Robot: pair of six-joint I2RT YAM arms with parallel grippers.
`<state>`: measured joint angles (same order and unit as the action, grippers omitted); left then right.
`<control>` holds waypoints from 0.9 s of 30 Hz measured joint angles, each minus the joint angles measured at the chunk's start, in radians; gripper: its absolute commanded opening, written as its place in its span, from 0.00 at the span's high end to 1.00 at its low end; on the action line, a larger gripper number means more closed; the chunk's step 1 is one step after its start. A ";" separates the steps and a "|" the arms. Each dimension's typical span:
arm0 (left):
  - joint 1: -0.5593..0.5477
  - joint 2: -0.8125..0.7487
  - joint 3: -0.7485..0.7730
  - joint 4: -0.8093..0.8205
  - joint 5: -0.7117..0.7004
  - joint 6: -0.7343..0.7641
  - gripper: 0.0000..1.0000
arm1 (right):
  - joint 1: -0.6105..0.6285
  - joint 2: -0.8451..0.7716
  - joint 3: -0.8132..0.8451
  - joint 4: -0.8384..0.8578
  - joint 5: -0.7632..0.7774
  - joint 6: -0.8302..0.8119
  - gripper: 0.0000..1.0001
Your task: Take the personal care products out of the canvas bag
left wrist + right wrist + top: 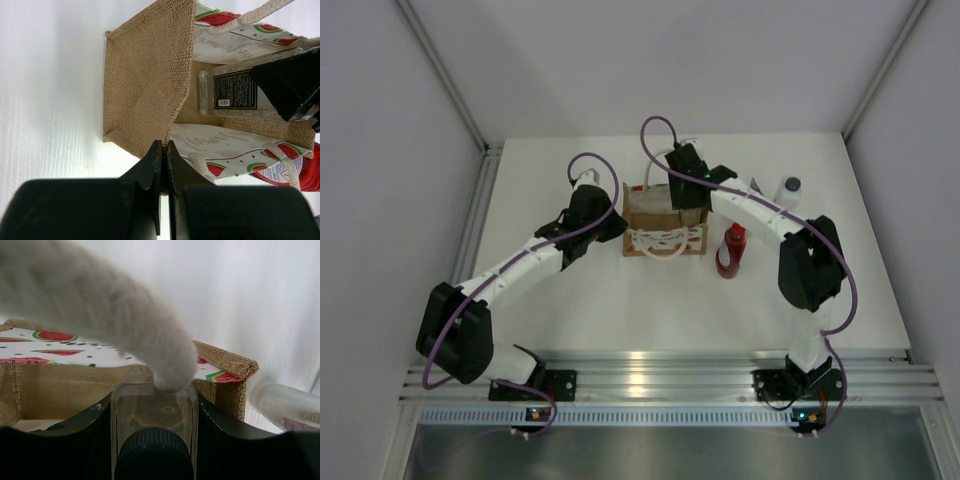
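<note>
The canvas bag (653, 214) stands mid-table, its burlap side (145, 85) and watermelon-print panel facing the left wrist camera. My left gripper (165, 150) is shut on the bag's burlap rim at its left side (620, 225). A clear bottle (235, 92) with a black label and a dark cap lies inside the bag. My right gripper (154, 410) reaches into the bag's mouth (680, 195), and its fingers press both sides of that bottle (150, 412). A red bottle (731, 250) lies on the table right of the bag.
A pale bottle with a dark cap (790, 188) stands at the back right of the table. A cream rope handle (100, 305) hangs blurred across the right wrist view. White walls enclose the table on three sides.
</note>
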<state>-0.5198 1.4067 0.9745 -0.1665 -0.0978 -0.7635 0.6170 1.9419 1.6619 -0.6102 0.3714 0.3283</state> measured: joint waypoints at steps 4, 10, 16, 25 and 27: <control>0.000 0.000 0.000 0.000 0.000 0.000 1.00 | 0.002 0.000 -0.008 0.015 0.007 0.005 0.95; 0.000 0.000 0.000 0.000 0.000 0.000 1.00 | 0.002 -0.018 -0.043 0.058 0.004 0.005 1.00; 0.000 -0.002 0.000 -0.001 0.000 0.000 1.00 | 0.002 -0.079 -0.124 0.098 -0.048 0.004 1.00; 0.000 -0.004 0.000 -0.004 0.000 0.000 1.00 | 0.002 -0.121 -0.151 0.092 -0.125 0.001 1.00; 0.000 -0.004 0.000 -0.005 0.000 0.000 1.00 | 0.002 -0.125 -0.151 0.091 -0.134 0.000 1.00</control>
<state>-0.5198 1.4025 0.9745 -0.1711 -0.0978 -0.7635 0.6193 1.8168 1.5108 -0.5190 0.2375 0.3286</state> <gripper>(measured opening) 0.045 0.476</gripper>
